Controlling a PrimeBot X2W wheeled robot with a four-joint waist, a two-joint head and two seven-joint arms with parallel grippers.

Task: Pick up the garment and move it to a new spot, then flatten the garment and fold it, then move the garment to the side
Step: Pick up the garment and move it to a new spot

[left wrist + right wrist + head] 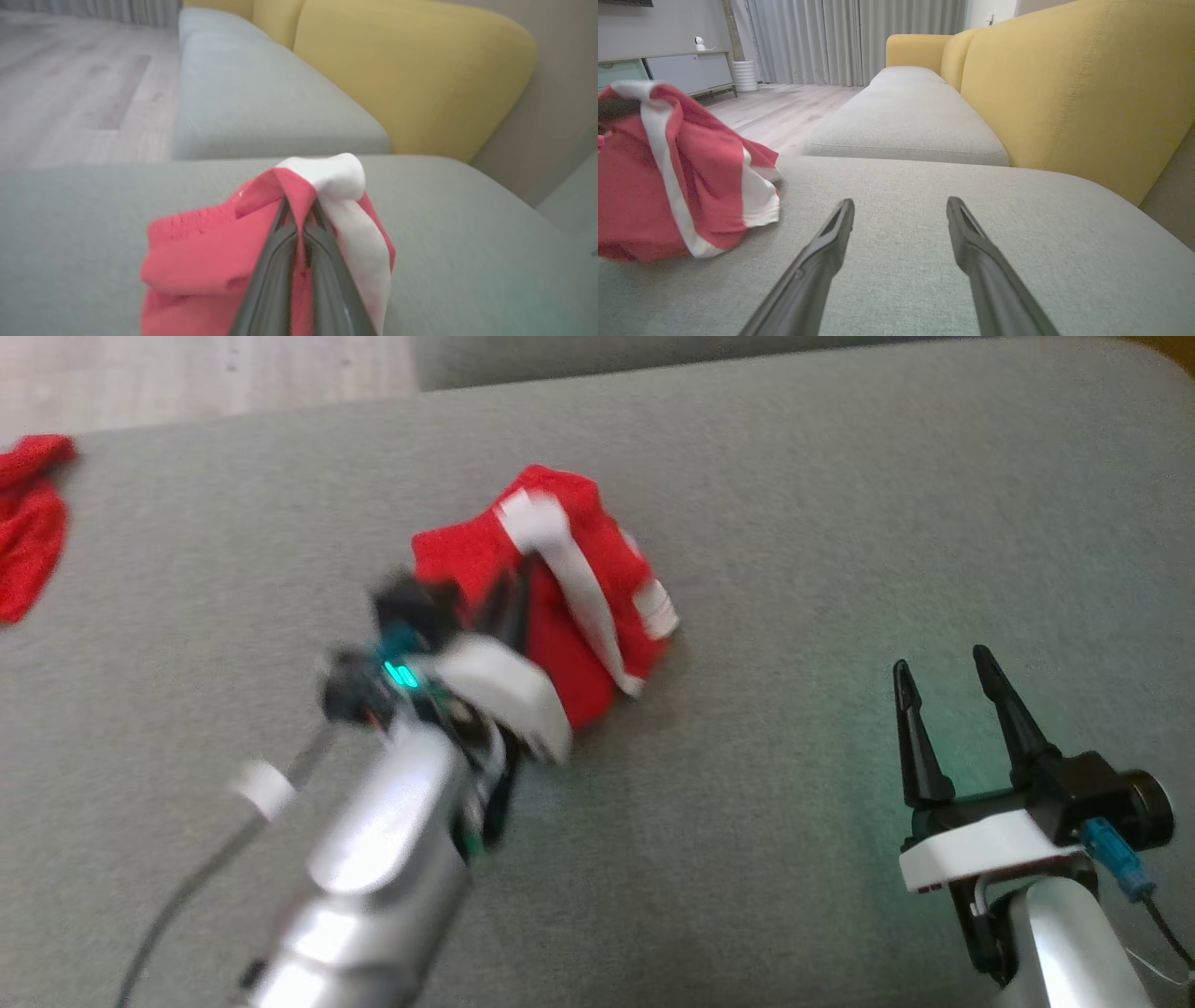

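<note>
The garment (569,588) is red with white stripes, bunched up and partly lifted over the middle of the grey cushion (840,504). My left gripper (509,602) is shut on a fold of it; in the left wrist view the two dark fingers (322,261) pinch the red and white cloth (210,261) near its top. The head view of that arm is blurred. My right gripper (943,663) stands open at the lower right, apart from the garment. Its wrist view shows the garment (677,177) hanging at the left, its lower edge on the cushion, and nothing inside the gripper (901,207).
Another red cloth (28,523) lies at the cushion's far left edge. A yellow sofa back (1064,84) rises to the right, with a second grey seat cushion (906,121) beyond. Wooden floor (775,107) lies past the cushion's far edge.
</note>
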